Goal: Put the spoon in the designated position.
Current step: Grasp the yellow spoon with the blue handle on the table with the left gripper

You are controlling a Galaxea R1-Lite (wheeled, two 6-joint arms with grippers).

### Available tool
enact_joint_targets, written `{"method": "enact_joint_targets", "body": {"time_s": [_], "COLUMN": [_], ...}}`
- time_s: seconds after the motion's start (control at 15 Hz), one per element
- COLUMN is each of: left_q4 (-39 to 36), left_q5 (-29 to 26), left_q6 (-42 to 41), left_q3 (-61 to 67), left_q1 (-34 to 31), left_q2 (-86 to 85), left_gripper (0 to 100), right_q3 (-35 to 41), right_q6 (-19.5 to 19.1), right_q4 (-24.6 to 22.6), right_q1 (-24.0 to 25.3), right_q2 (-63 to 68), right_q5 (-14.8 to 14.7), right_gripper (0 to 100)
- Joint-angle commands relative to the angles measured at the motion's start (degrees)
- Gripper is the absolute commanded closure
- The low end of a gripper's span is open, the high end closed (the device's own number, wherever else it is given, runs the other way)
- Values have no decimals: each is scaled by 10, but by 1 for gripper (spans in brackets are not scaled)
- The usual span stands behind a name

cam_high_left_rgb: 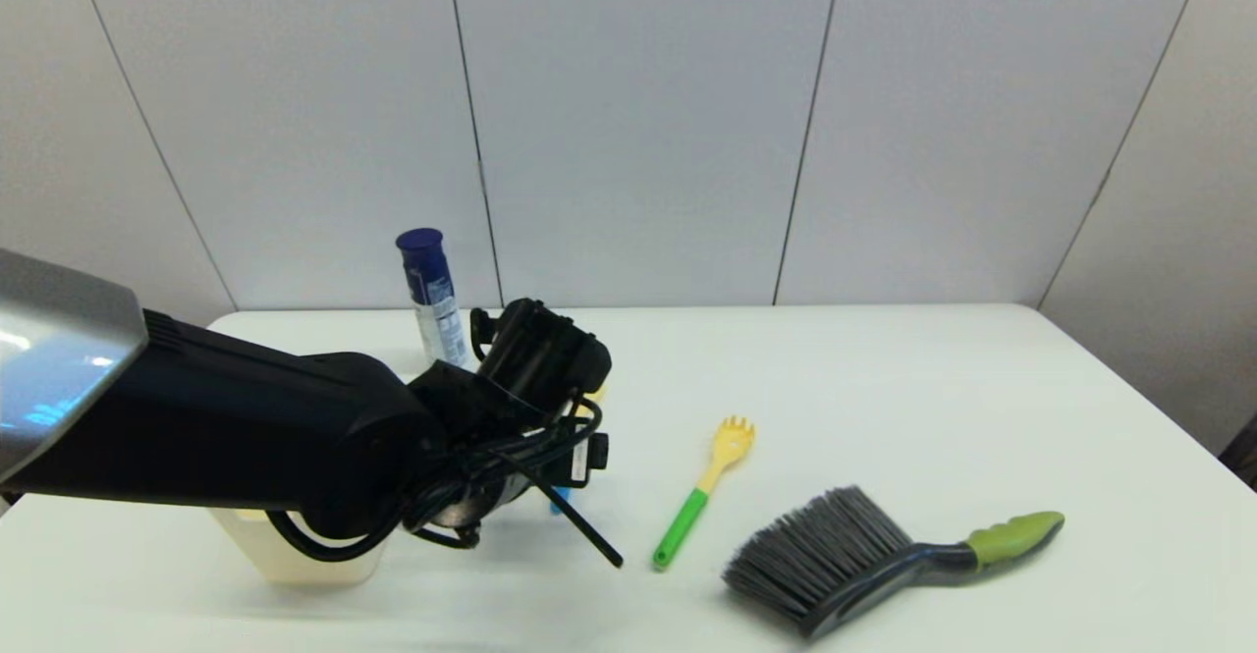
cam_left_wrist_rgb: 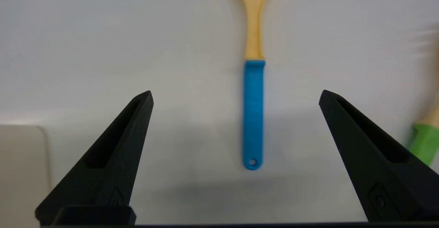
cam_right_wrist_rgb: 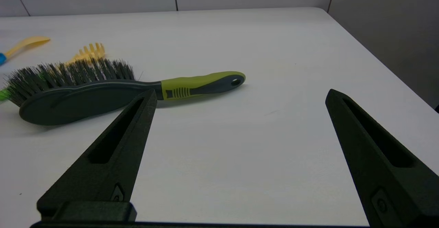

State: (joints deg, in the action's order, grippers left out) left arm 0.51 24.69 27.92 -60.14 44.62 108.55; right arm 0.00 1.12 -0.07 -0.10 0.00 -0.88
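Hovering over the white table [cam_high_left_rgb: 884, 388], my left gripper [cam_left_wrist_rgb: 236, 96] hangs above the spoon [cam_left_wrist_rgb: 253, 115] with its two black fingers spread wide and holding nothing. The spoon lies flat on the table, its bright blue handle between my fingertips and not touching either one. Its pale yellow neck and head run away from me, past the edge of the left wrist view. In the head view my left arm hides nearly all of the spoon.

A yellow fork with a green handle [cam_high_left_rgb: 699, 494] lies just beside the spoon, roughly parallel to it. A grey hand brush [cam_high_left_rgb: 864, 555] lies farther to my right. A blue-capped can [cam_high_left_rgb: 432, 295] stands at the back of the table, and a pale translucent container [cam_high_left_rgb: 295, 555] sits under my left arm.

My right gripper [cam_right_wrist_rgb: 240, 96] hovers at the right side of the table, fingers also wide apart and empty.

I judge the spoon to be light, stiff and smooth plastic, and so thin that it may slip or twist. I would close across the middle of the blue handle.
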Motion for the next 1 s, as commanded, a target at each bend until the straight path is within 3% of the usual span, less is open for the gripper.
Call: {"method": "enact_joint_targets", "body": {"time_s": [0.07,1.0], "left_q4": [1,-40], "left_q5": [12,16], "left_q6": [62,10], "left_q3": [0,-15], "left_q1": [21,16], "left_q2": [14,80], "left_gripper": [0,0], "right_q3": [0,0], "right_q6": [0,0], "right_q4": [0,0], "right_q1": [0,0], "right_q2": [1,1], "right_q5": [0,0], "right_gripper": [0,0]}}
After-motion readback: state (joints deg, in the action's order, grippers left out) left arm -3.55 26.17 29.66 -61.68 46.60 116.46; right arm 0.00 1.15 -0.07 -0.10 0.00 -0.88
